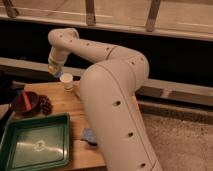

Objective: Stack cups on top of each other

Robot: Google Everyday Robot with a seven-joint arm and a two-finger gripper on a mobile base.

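The gripper (55, 69), its opening impossible to tell, hovered just beside the white tapered paper cup (66, 81) near the wooden table's (60, 102) far edge.
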